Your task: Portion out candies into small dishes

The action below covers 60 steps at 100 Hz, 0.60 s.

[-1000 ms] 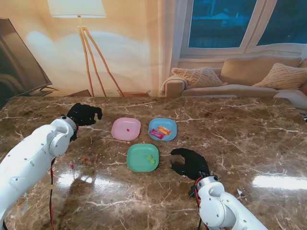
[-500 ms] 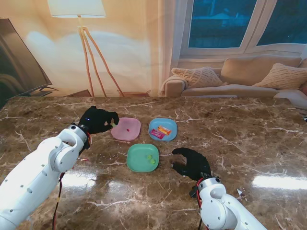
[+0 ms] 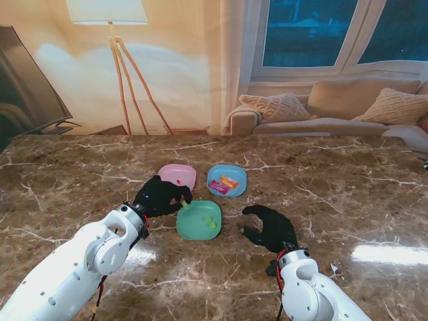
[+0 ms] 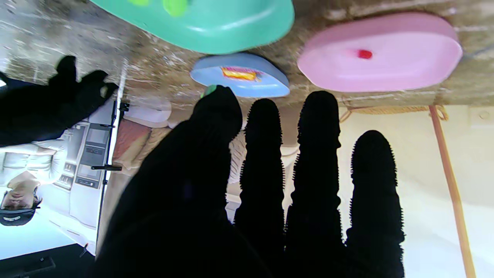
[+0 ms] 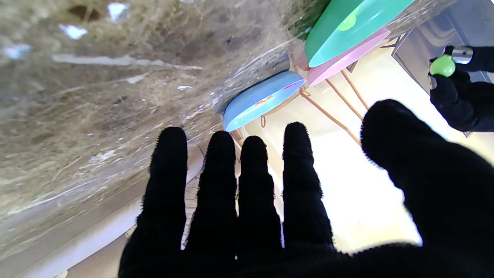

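Note:
My left hand [image 3: 159,196] hovers at the left rim of the green dish [image 3: 194,227], thumb and forefinger shut on a small green candy [image 5: 442,65]. The candy's edge peeks over the thumb tip [image 4: 209,90] in the left wrist view. Two green candies [image 3: 210,221] lie in the green dish. Farther from me, the pink dish [image 3: 168,175] holds one red candy [image 4: 364,54]. Wrapped candies [image 3: 229,182] lie in the blue dish [image 3: 239,188]. My right hand [image 3: 267,229] rests open, fingers spread, right of the green dish, holding nothing.
The dishes cluster mid-table on the glossy marble top [image 3: 348,194]. A sofa [image 3: 334,110] and a floor lamp [image 3: 124,67] stand beyond the far edge. My left forearm [image 3: 80,267] lies across the near-left table area.
My left hand has swung from the far left past the pink dish to the green dish's left rim, nearer to me. The right hand has barely shifted.

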Tool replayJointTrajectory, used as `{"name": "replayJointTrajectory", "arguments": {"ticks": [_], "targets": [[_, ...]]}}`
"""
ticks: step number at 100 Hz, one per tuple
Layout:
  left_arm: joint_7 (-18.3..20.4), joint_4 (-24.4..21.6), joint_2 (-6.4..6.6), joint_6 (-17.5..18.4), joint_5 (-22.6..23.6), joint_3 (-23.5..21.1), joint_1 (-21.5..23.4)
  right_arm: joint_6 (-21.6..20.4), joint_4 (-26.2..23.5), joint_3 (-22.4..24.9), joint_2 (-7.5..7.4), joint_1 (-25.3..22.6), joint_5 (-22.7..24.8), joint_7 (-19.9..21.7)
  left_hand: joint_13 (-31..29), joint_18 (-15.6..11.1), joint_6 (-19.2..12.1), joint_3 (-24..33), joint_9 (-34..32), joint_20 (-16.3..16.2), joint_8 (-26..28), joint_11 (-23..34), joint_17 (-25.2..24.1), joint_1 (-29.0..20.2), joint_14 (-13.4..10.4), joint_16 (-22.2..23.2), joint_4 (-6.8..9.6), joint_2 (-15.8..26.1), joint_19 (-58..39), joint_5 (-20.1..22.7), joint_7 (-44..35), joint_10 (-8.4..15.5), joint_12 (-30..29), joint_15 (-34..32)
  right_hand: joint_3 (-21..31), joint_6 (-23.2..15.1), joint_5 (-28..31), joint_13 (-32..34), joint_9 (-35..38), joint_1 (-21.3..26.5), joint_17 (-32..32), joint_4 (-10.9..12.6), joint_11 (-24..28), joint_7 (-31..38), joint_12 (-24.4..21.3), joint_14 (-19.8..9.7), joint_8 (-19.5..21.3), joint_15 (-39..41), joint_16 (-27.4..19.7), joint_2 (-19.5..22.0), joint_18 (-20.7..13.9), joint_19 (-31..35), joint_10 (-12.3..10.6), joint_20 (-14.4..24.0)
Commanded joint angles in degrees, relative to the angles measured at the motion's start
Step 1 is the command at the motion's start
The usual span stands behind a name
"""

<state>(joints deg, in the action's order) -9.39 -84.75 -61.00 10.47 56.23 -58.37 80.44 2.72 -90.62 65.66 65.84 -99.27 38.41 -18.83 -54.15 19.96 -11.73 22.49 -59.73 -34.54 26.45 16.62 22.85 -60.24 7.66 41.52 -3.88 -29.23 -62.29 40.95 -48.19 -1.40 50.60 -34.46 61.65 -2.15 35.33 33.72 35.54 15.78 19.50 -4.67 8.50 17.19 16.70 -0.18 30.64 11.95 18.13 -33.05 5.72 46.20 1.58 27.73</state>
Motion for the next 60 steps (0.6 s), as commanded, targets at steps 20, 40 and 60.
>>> {"name": "replayJointTrajectory", "arguments": {"ticks": [20,40,60], "targets": [[0.92,-0.71,0.18,2.00,1.76,1.36,1.89,-0.27,-0.10,-0.06,0.15,-0.67,0.06,0.43,0.79,1.92,1.18,-0.38,-0.95,-0.95,0.06,1.52,-1.86,-0.30,0.85,0.09,1.06,1.06,-0.88,4.64,-2.33,-1.12,2.54,-0.81,0.49,-1.75,-0.44,-0.32,-1.66,-0.26,0.19,0.74,-0.35,0.40,-0.41,1.76,-0.52,0.14,0.99,0.19,-0.26,0.86,-0.12,1.23],[0.74,0.10,0.30,2.71,2.18,2.44,1.02,-0.11,-0.29,-0.16,0.15,-0.69,0.19,0.35,1.25,2.15,1.91,-0.19,-0.56,-1.14,-0.59,1.39,-2.16,-0.16,0.87,0.23,1.00,1.07,-0.74,4.74,-1.51,-1.12,2.76,-0.77,0.51,-1.72,-0.40,-0.35,-1.64,-0.28,0.23,0.73,-0.35,0.41,-0.43,1.80,-0.51,0.12,0.99,0.21,-0.26,0.88,-0.13,1.23],[0.65,1.65,0.32,2.87,1.98,3.41,-0.05,0.00,-0.42,-0.22,0.15,-0.65,0.11,0.45,2.84,1.97,4.10,0.03,1.73,-1.28,-2.45,0.28,-3.01,0.21,0.84,0.15,0.98,1.01,-0.15,2.86,1.47,-1.76,2.75,-0.01,0.53,-1.66,-0.45,-0.32,-1.69,-0.23,0.19,0.73,-0.36,0.39,-0.44,1.90,-0.52,0.14,0.99,0.19,-0.28,0.85,-0.13,1.23]]}}
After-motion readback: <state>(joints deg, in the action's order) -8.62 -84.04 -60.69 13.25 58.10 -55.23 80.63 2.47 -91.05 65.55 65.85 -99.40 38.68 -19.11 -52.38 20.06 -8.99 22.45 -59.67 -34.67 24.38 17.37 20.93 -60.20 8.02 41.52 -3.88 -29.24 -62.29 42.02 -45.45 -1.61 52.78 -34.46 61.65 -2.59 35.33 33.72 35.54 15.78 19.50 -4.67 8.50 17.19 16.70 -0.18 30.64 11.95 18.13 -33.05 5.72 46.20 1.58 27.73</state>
